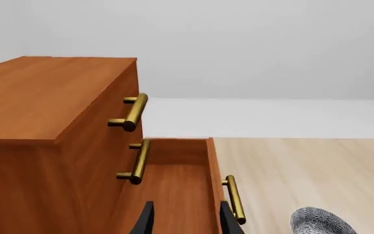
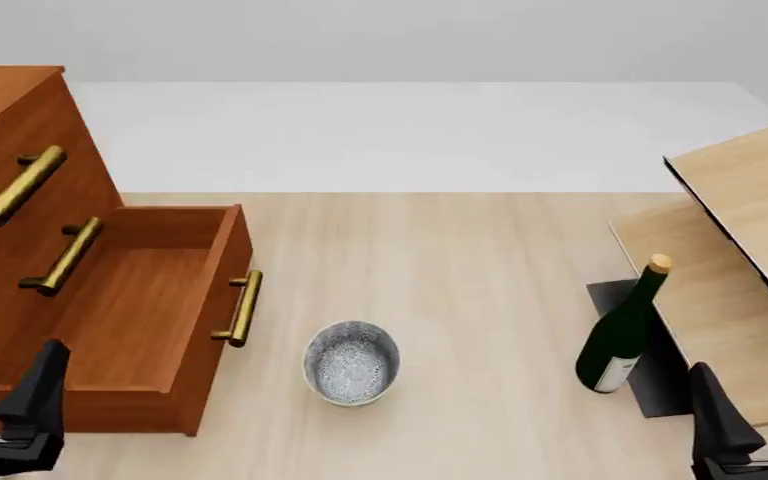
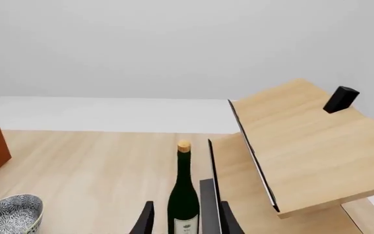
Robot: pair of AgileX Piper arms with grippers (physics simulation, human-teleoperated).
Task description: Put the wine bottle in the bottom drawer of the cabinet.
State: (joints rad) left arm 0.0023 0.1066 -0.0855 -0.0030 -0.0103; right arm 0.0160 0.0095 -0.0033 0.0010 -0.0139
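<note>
A pale light-wood table (image 2: 464,260) is filling most of the front view, running back to a flat white floor and a plain light-grey wall across the top of the frame. The cabinet (image 2: 11,130) is standing at the left edge, its bottom drawer (image 2: 144,310) pulled out and lying open in the lower left, its brass handle (image 2: 239,308) facing the middle of the table. Just right of that handle a speckled grey bowl (image 2: 352,362) is sitting on the bare wood.

The wine bottle (image 2: 622,335) is standing upright in the lower right, well apart from the drawer, beside the light-wood panels (image 2: 744,230) that are slanting in from the right edge, with a dark panel edge just behind it.

The left gripper (image 2: 4,400) is hanging at the bottom left corner over the near end of the drawer, its fingers spread with nothing between them. The right gripper (image 2: 754,405) is sitting at the bottom right corner near the bottle; in the right wrist view its fingers (image 3: 146,219) are parted, the bottle showing between them, but whether they are touching it I cannot tell.
</note>
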